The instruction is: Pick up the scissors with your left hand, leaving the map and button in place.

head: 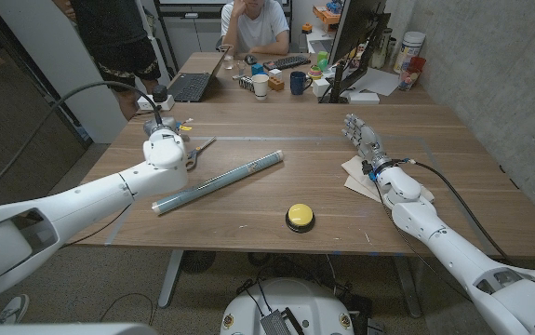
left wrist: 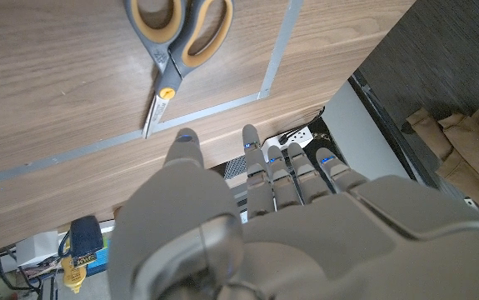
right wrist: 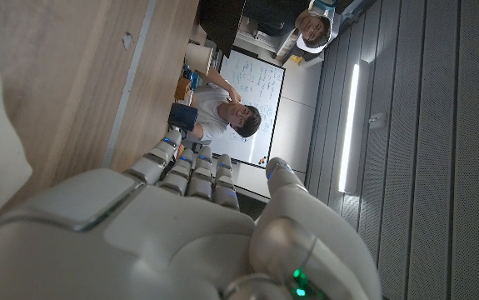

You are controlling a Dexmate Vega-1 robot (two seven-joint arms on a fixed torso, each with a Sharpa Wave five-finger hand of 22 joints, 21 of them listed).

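The scissors [left wrist: 177, 42], with grey and yellow handles, lie flat on the wooden table beside a strip of tape. In the head view the scissors [head: 199, 147] stick out just to the right of my left hand [head: 166, 149]. My left hand [left wrist: 247, 225] hovers close to them with its fingers [left wrist: 266, 167] stretched out, apart and holding nothing. The rolled blue-grey map [head: 218, 181] lies slantwise at the table's middle. The yellow button [head: 300, 217] sits near the front edge. My right hand [head: 364, 138] stands at the right with its fingers extended, nothing in it.
A beige sheet [head: 362, 177] lies under my right wrist. Across the far edge stand a laptop [head: 190, 86], a white cup [head: 260, 86], a blue mug [head: 299, 82] and a monitor [head: 355, 37]. A person [head: 256, 26] sits behind the table, and another stands at the back left.
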